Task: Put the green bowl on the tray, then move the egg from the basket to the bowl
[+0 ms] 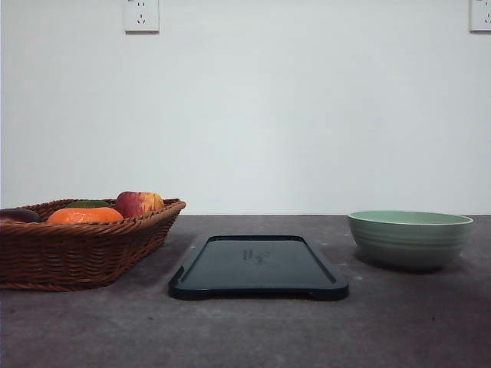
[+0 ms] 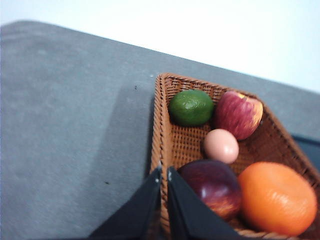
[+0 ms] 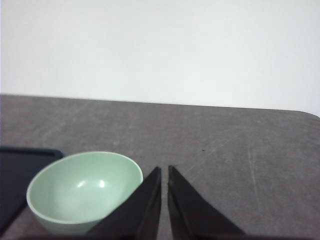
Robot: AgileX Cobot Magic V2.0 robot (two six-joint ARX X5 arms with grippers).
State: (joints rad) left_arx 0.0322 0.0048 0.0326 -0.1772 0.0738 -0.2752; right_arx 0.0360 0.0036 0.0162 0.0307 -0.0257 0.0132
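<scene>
Currently the green bowl (image 1: 410, 238) sits on the table to the right of the empty tray (image 1: 258, 266), apart from it. Nearest is the right end effector (image 3: 164, 170), fingers nearly closed, empty, well short of the bowl.

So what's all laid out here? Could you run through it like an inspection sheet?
Surface: grey table, lightly scuffed.
Job's things: green bowl empty, on the table right of the tray, which is bare; egg in the basket.
Clutter: lime, apple, orange fruit, dark purple fruit, all in the basket.
Grippers: left gripper and right gripper shut, empty.
Cables: nothing seen.
Surroundings: white wall, two sockets.
</scene>
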